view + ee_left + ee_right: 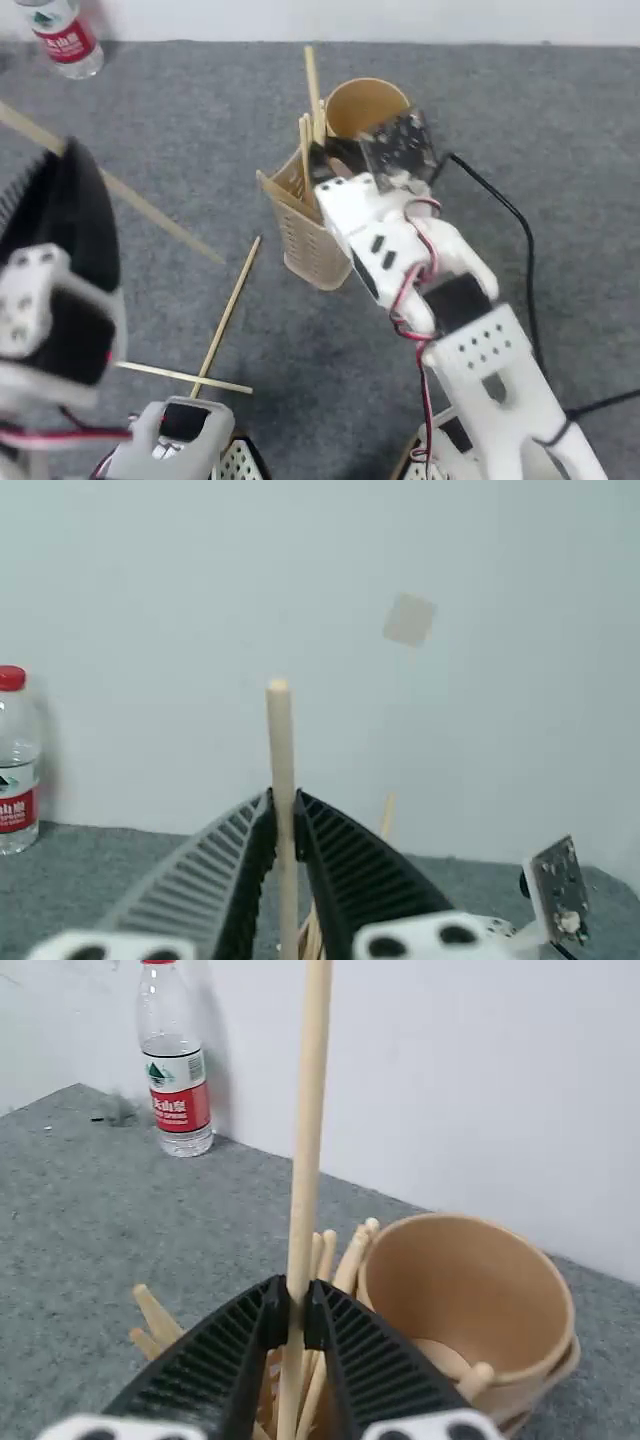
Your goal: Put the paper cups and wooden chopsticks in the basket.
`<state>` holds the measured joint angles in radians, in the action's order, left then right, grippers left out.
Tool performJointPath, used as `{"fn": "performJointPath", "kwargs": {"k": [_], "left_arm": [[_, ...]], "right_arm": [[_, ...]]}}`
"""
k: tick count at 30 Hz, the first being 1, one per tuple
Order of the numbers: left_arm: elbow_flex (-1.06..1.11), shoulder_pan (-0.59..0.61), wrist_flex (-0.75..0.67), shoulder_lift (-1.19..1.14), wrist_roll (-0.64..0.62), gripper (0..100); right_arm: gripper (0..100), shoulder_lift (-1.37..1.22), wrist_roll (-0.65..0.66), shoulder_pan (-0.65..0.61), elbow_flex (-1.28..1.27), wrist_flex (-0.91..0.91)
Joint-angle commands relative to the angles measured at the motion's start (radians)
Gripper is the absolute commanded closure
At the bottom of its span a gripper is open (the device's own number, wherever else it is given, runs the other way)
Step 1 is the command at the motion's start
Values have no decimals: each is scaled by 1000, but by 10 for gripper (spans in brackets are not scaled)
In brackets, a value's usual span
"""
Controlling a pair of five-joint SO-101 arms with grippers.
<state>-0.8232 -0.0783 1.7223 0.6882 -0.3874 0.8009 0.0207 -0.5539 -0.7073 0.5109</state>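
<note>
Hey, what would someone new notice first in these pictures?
The right hand grips a chopstick upright over the basket, beside a paper cup. The left hand grips another chopstick. Two loose chopsticks lie on the grey mat between the arms.

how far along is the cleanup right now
Done: the paper cups and several chopsticks look to sit in the basket. In hand: the right claw grips an upright chopstick over the basket, and the left claw grips a second chopstick. Left: one loose chopstick crosses another loose chopstick on the grey table.
</note>
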Motion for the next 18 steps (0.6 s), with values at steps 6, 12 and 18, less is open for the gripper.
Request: {"fn": "performJointPath", "kwargs": {"k": [6, 12, 18], "left_arm": [[966, -87, -493, 482, 38, 991], [1379, -178, -890, 715, 172, 991], [1422, -178, -1077, 594, 180, 990]], "right_arm": [[723, 160, 115, 25, -115, 111], [748, 278, 115, 130, -121, 228], [764, 438, 115, 334, -166, 351]]}}
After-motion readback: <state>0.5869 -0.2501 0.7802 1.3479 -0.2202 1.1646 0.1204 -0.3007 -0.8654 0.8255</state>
